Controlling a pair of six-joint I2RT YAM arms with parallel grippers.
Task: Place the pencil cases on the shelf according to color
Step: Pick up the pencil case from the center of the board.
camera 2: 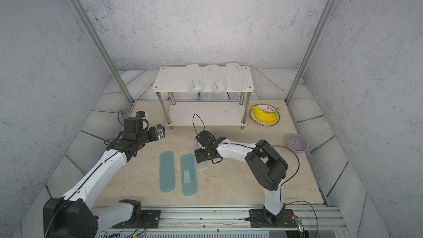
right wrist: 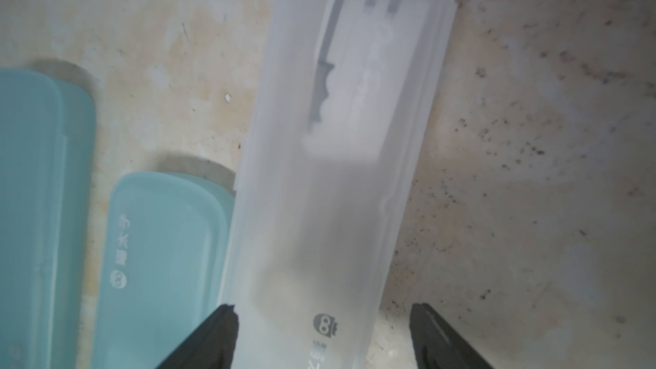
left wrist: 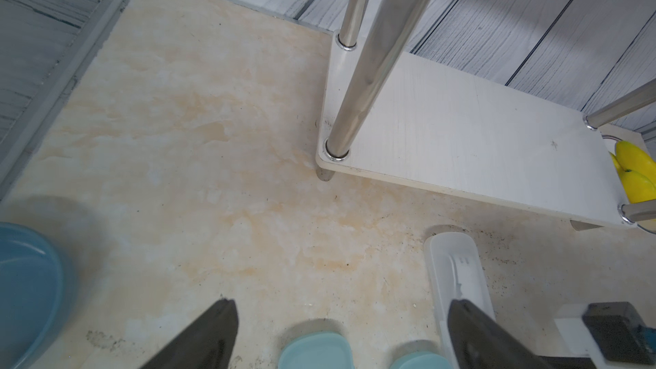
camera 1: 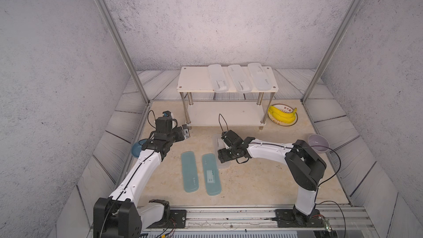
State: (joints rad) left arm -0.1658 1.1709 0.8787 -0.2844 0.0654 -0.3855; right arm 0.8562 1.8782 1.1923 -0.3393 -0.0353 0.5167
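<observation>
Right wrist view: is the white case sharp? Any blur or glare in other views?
Right wrist view: the frosted white case looks soft, its print smeared; the teal case beside it reads sharper. Left wrist view: the blue bowl is blurred, and the shelf leg carries bright streaks. Both top views: even light, soft shadows.

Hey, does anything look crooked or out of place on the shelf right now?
Slightly. The three white cases on the shelf's top board lie slanted rather than square to it, and two poke past its front edge. Nothing looks spilled or damaged.
</observation>
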